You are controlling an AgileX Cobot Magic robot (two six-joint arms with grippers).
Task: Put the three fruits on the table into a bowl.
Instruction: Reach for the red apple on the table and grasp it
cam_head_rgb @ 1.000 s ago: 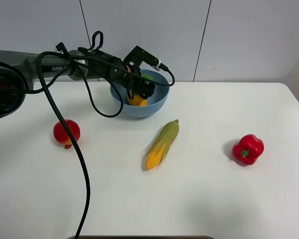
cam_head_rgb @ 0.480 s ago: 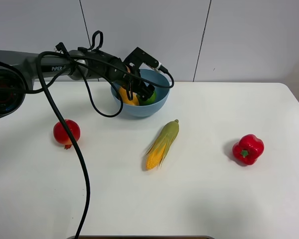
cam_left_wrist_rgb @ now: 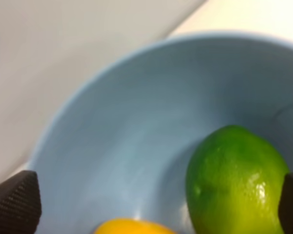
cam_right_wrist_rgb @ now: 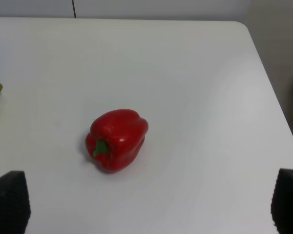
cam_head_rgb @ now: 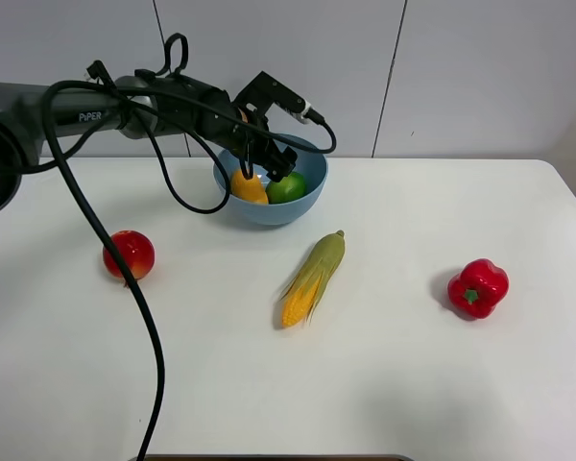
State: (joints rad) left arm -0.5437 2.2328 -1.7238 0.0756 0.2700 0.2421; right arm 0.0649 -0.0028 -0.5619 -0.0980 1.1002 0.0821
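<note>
The light-blue bowl (cam_head_rgb: 312, 187) stands at the back of the white table (cam_head_rgb: 384, 384). Inside it lie the yellow-orange mango (cam_head_rgb: 249, 186) and the green lime-like fruit (cam_head_rgb: 287, 187), side by side. My left gripper (cam_head_rgb: 267, 161) hovers open just above them, holding nothing. The left wrist view shows the lime (cam_left_wrist_rgb: 237, 180), a sliver of mango (cam_left_wrist_rgb: 132, 228) and the bowl wall (cam_left_wrist_rgb: 127, 146) between its spread fingertips (cam_left_wrist_rgb: 14, 207). The red pomegranate (cam_head_rgb: 128, 254) rests on the table at the left. My right gripper (cam_right_wrist_rgb: 148, 204) is open above the table, nothing in it.
A partly husked corn cob (cam_head_rgb: 313, 279) lies in front of the bowl near the middle. A red bell pepper (cam_head_rgb: 477, 287) sits at the right, under the right wrist camera (cam_right_wrist_rgb: 118, 140). A black cable hangs from the left arm past the pomegranate.
My left gripper has lifted up out of the bowl, leaving the mango lying beside the lime. The arm and its cable shifted slightly upward. The right arm has not moved.
</note>
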